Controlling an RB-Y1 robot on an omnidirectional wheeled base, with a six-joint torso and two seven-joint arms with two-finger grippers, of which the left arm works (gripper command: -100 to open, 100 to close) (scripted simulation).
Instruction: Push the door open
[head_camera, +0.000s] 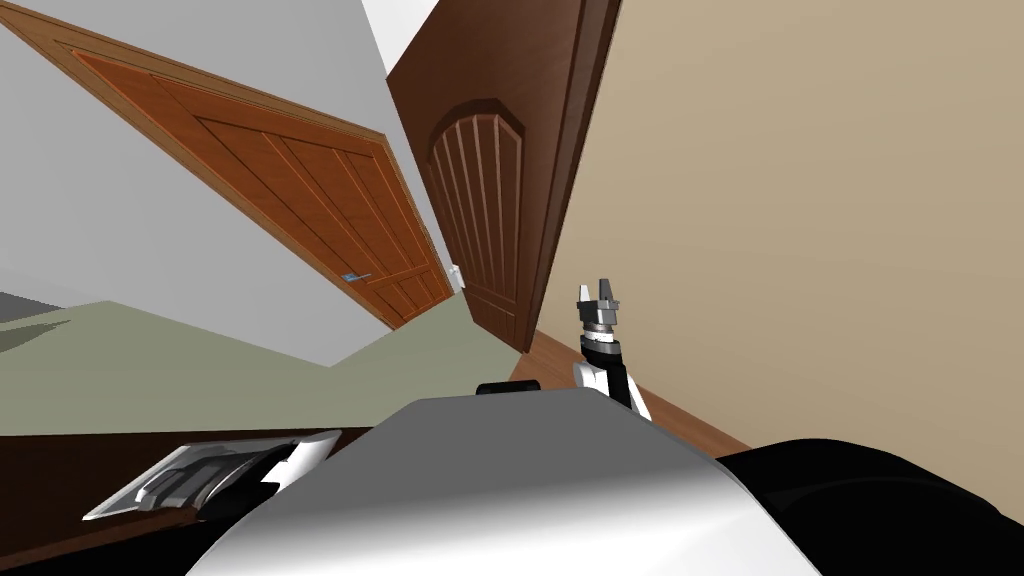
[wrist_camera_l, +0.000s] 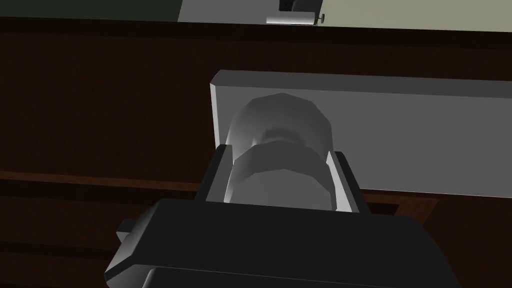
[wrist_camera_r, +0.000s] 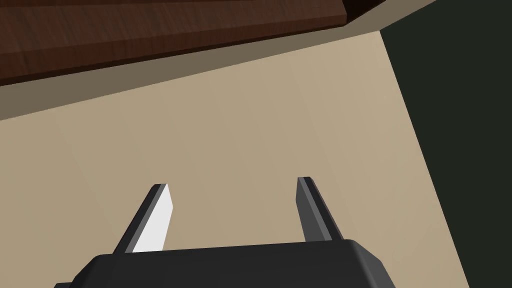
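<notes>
near left: left gripper (wrist_camera_l: 280, 151) clamps grey knob (wrist_camera_l: 280, 117) on dark door (wrist_camera_l: 100, 100) | right gripper (wrist_camera_r: 233, 182) spread, empty, by tan wall (wrist_camera_r: 250, 125) | orange door (head_camera: 300, 190) far left

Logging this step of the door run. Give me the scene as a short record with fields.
left gripper: shut on the grey knob, fingers pressing its sides
knob mount: grey plate on the dark brown door
right gripper: open, holding nothing, raised in front of the beige wall
farther off: orange-brown door set in the grey wall
</notes>
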